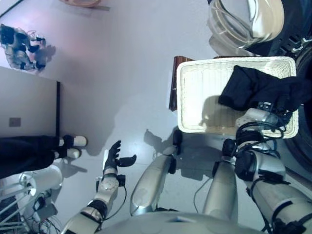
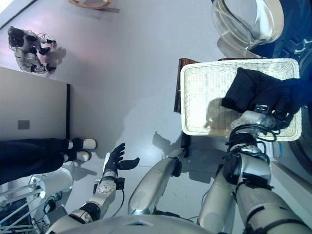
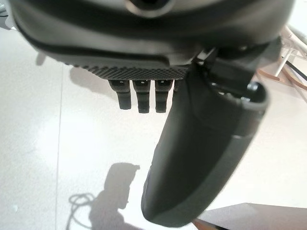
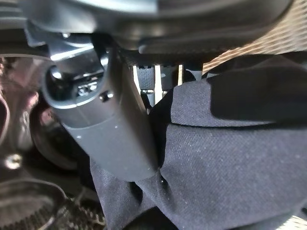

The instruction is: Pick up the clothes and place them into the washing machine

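Note:
A dark navy garment (image 1: 253, 87) lies bunched in the right end of a white wicker basket (image 1: 187, 97). My right hand (image 2: 264, 110) reaches into the basket and is buried in the cloth. Up close, its thumb (image 4: 105, 134) presses against the garment (image 4: 230, 163), with a fold caught between the thumb and the fingers behind it. The washing machine's round glass door (image 1: 246, 22) stands open at the top right, beyond the basket. My left hand (image 1: 114, 158) hangs over the floor at the lower left, open, holding nothing.
The basket rests on a dark brown stool (image 1: 174, 90). A person's dark-trousered legs and white shoes (image 1: 73, 146) stand at the left, beside a grey panel (image 1: 27, 102). Another small robot (image 1: 19, 46) stands on the floor at the top left.

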You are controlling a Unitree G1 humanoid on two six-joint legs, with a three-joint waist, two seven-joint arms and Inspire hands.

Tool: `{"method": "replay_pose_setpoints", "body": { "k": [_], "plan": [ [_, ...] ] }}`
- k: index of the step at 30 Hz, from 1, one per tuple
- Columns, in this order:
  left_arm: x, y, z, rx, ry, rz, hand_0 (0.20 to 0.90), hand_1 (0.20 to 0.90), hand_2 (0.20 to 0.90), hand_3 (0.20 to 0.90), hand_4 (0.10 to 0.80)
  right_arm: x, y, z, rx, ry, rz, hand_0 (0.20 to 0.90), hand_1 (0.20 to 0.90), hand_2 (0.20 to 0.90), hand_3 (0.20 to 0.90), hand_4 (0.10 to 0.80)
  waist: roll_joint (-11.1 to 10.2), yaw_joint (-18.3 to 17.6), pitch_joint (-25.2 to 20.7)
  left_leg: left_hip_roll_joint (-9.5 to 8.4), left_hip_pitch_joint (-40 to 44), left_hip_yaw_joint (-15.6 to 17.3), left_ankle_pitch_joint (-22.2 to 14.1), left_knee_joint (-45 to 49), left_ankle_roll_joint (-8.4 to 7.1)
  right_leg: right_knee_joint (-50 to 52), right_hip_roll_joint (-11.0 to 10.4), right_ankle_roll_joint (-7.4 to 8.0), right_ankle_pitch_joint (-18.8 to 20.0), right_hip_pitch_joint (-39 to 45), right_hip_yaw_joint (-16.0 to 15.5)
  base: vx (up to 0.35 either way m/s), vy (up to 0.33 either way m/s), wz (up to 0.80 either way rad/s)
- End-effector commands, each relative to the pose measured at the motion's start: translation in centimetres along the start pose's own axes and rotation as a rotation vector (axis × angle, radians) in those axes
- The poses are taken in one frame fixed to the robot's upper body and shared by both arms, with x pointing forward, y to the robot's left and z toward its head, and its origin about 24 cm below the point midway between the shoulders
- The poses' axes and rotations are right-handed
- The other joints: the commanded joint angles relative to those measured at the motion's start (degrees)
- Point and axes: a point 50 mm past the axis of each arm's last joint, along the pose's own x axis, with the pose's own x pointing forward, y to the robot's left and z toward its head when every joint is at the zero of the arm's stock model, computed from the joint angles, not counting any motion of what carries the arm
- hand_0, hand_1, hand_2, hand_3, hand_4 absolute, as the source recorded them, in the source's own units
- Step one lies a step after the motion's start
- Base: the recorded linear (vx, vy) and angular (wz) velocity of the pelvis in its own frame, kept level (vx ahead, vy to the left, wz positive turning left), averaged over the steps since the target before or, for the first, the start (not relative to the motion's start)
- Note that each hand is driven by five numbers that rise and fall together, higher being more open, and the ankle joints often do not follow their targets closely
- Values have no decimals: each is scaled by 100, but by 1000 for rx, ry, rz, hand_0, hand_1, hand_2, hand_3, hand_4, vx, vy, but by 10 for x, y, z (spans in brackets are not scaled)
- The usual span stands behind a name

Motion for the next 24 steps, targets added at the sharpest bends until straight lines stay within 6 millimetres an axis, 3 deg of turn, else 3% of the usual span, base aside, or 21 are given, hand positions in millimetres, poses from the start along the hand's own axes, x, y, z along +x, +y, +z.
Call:
{"method": "replay_pose_setpoints", "body": {
  "k": [1,2,3,4,5,6,7,8,13,14,20,24],
  "plan": [
    [-8,16,-16,41,9,27,900,900,900,900,800,-9,98,106,175,-361,270,300,300,300,300,400,283,82,-477,-473,-374,-118,-125,-88,-31,-95,156,-305,-160,124,169,62,52,2],
    [-9,17,-17,43,9,24,900,900,900,900,800,-14,113,124,205,-407,299,300,300,300,300,400,338,106,-511,-486,-381,-104,-122,-93,-33,-77,149,-304,-165,97,189,-12,32,0],
    [-9,15,-16,39,6,20,900,900,900,900,800,-15,115,126,204,-413,300,300,300,300,300,400,379,127,-508,-468,-417,-94,-72,-98,-30,-81,169,-305,-105,56,196,0,0,0],
    [-9,15,-16,40,2,17,900,900,900,900,800,-21,127,142,208,-461,336,300,300,300,300,400,411,129,-522,-485,-421,-82,-82,-97,-35,-49,161,-304,-126,20,222,17,21,-8],
    [-11,20,-17,37,-2,22,900,900,900,900,800,-34,148,171,228,-545,401,300,300,300,300,400,437,156,-561,-513,-413,-80,-119,-96,-50,13,137,-305,-187,-32,266,51,21,-9],
    [-11,20,-18,32,-2,20,900,900,900,900,800,-42,159,183,238,-572,445,300,300,300,300,400,463,166,-571,-511,-435,-67,-108,-104,-58,33,140,-306,-185,-82,308,43,32,-4],
    [-12,21,-19,31,-2,17,900,900,900,900,800,-49,169,192,231,-598,487,347,347,347,347,431,475,171,-572,-506,-449,-42,-95,-113,-71,58,147,-306,-183,-131,339,0,0,0],
    [-12,20,-18,22,-5,14,900,900,900,900,800,-52,174,192,227,-596,508,900,900,900,900,800,497,167,-556,-498,-470,-15,-83,-114,-82,90,173,-307,-175,-182,373,10,7,-6],
    [-12,20,-21,-4,19,18,900,900,900,900,800,-51,176,162,134,-511,579,900,900,900,900,800,484,93,-512,-461,-466,92,-90,-142,-68,132,247,-312,-160,-265,471,24,6,-12],
    [-13,19,-23,-13,35,17,900,900,900,900,800,-40,166,146,84,-459,540,900,900,900,900,800,487,65,-518,-460,-458,114,-104,-134,-52,111,265,-318,-164,-244,492,3,17,-16],
    [-12,11,-22,-33,47,-19,900,900,900,900,800,-15,133,92,-59,-276,469,900,900,900,900,800,435,24,-467,-428,-421,134,-134,-94,-41,96,309,-334,-161,-168,455,10,3,-3],
    [-11,9,-22,-28,60,-31,900,900,900,900,800,-11,103,44,-131,-123,447,900,900,900,900,800,361,-15,-385,-398,-394,141,-141,-84,-35,89,348,-350,-132,-126,434,-16,-2,-1]
  ]
}}
